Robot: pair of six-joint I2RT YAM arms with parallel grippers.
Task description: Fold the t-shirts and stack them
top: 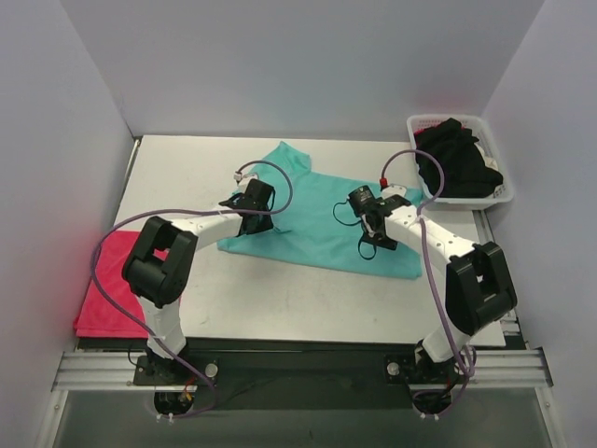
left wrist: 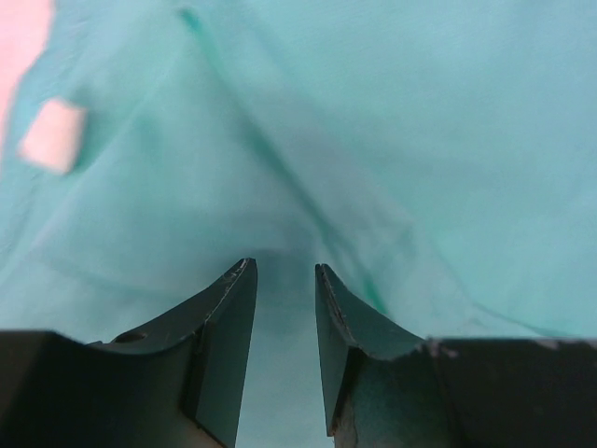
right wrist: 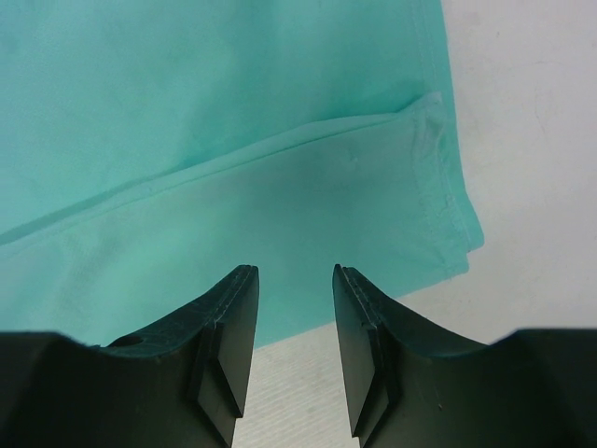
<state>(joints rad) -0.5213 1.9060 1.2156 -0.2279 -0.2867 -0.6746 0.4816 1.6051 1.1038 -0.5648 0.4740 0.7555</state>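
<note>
A teal-green t-shirt (top: 312, 224) lies spread on the middle of the table. My left gripper (top: 253, 203) hovers over its left part; in the left wrist view it (left wrist: 284, 271) is open and empty, with teal cloth (left wrist: 392, 121) and a white tag (left wrist: 52, 135) below. My right gripper (top: 367, 215) is over the shirt's right part; in the right wrist view it (right wrist: 294, 273) is open and empty above the shirt's hemmed edge (right wrist: 280, 187). A pinkish-red shirt (top: 110, 287) lies folded at the table's left edge. Black shirts (top: 454, 161) fill the basket.
The white slotted basket (top: 508, 191) stands at the back right corner. White walls close in the left, back and right sides. Bare table (right wrist: 541, 131) shows beside the teal shirt's corner. Purple cables loop over both arms.
</note>
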